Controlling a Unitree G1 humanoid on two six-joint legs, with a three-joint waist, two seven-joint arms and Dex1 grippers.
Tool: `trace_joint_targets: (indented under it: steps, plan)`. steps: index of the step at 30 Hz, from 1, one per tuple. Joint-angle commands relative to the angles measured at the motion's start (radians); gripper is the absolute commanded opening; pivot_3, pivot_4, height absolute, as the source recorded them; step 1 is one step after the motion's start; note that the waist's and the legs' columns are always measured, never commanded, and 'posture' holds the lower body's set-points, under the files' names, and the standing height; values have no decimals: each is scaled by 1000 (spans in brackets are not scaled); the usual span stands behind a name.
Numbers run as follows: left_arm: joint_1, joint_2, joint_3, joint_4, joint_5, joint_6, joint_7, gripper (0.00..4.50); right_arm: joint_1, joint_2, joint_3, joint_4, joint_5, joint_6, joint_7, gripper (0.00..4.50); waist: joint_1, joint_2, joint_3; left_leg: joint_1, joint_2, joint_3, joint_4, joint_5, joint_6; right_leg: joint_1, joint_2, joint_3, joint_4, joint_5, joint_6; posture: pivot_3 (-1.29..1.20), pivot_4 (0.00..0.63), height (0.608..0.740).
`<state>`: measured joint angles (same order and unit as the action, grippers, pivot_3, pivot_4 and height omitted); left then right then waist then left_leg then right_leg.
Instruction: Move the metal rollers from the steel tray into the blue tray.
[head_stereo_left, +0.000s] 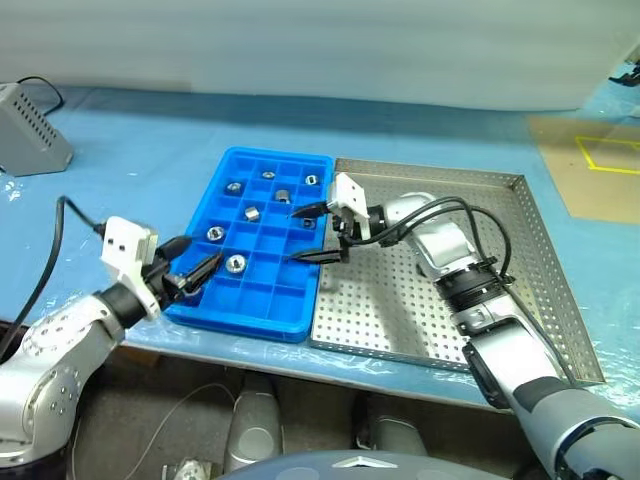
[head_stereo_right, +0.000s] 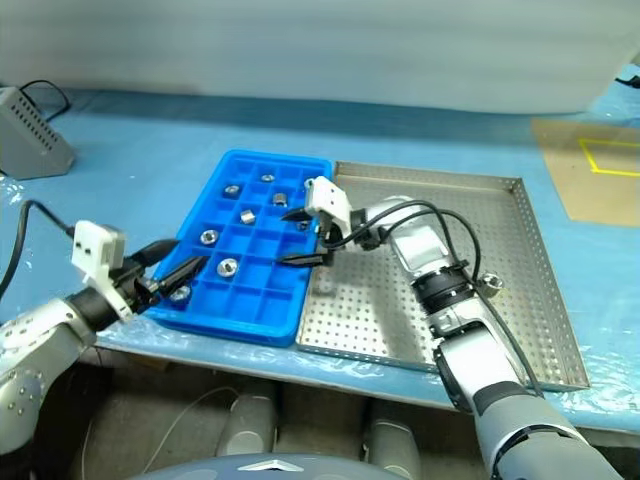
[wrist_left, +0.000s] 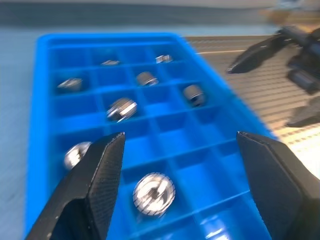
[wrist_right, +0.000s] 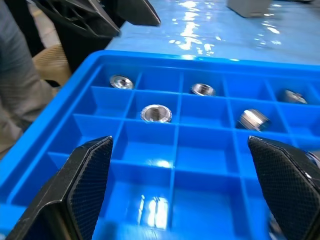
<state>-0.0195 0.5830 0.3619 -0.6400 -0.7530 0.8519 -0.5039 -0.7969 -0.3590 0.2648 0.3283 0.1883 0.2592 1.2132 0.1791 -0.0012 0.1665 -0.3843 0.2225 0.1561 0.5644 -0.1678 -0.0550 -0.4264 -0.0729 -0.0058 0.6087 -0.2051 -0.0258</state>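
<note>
Hovering apart-fingered over the blue tray (head_stereo_left: 262, 245): both empty tools, left (head_stereo_left: 196, 266) and right (head_stereo_left: 312, 232)

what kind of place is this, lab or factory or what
Probably a workshop or factory-style parts-sorting bench. A perforated steel tray sits beside a blue tray with a grid of compartments, several holding small metal rollers. A grey box with a cable stands nearby.

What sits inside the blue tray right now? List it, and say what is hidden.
The blue tray holds several metal rollers, one per compartment, mostly in its far and left cells. The right claw hangs open over its right edge, covering some compartments there.
</note>
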Motion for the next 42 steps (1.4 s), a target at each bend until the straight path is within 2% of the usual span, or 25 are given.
trace_joint_targets:
  steps: [1, 6, 7, 11, 16, 20, 27, 42]
  plan:
    - [-126, 31, -122, 52, -19, 19, -62, 3739, 21, -63, -104, -78, 33, 49, -61, 4500, -2, 0, 0, 1, 0, 0, 0, 2, 0, 0, 0, 0, 1, 0, 0, 184, 150, 740]
    - [-308, 9, -328, 240, 60, -28, -169, 3739, 134, -157, -183, -181, 29, 108, -157, 4500, -29, 0, 0, 2, -1, 1, 0, 8, -4, 0, 0, 3, 3, 0, 0, 86, 150, 740]
    - [-339, 0, -367, 281, 80, -42, -193, 3739, 172, -177, -200, -223, 35, 129, -172, 4500, -33, 0, 0, 1, -1, 1, -1, 8, -4, 0, 0, 2, 3, 0, 0, -6, 150, 740]
    - [-447, -38, -500, 427, 145, -93, -308, 3739, 340, -242, -276, -379, 48, 208, -249, 4500, -65, 0, 0, 1, -2, 2, -1, 9, -4, 0, 0, 3, 1, 0, 0, -118, 150, 740]
    - [-520, -68, -558, 520, 186, -137, -404, 3739, 476, -279, -350, -471, 51, 248, -322, 4500, -131, 0, 0, 2, -2, 4, -2, 8, -3, 0, 1, 5, 0, 1, 0, -217, 150, 740]
    - [-573, -95, -583, 589, 220, -175, -459, 3739, 566, -275, -367, -488, 45, 230, -362, 4500, -161, 1, -1, 5, -2, 5, -2, 8, -3, 1, 1, 6, 1, 1, 0, -266, 150, 740]
    - [-586, -102, -580, 609, 249, -186, -496, 3739, 544, -228, -327, -442, 31, 170, -410, 4500, -193, 1, -1, 5, -2, 7, -1, 7, -1, 1, 1, 8, 0, 1, 1, -264, 150, 740]
    - [-495, -75, -530, 518, 243, -147, -447, 3739, 412, -172, -207, -282, -10, 98, -403, 4500, -184, 1, -1, 4, -1, 8, 0, 4, 4, 1, 0, 7, -1, 1, 1, -179, 150, 740]
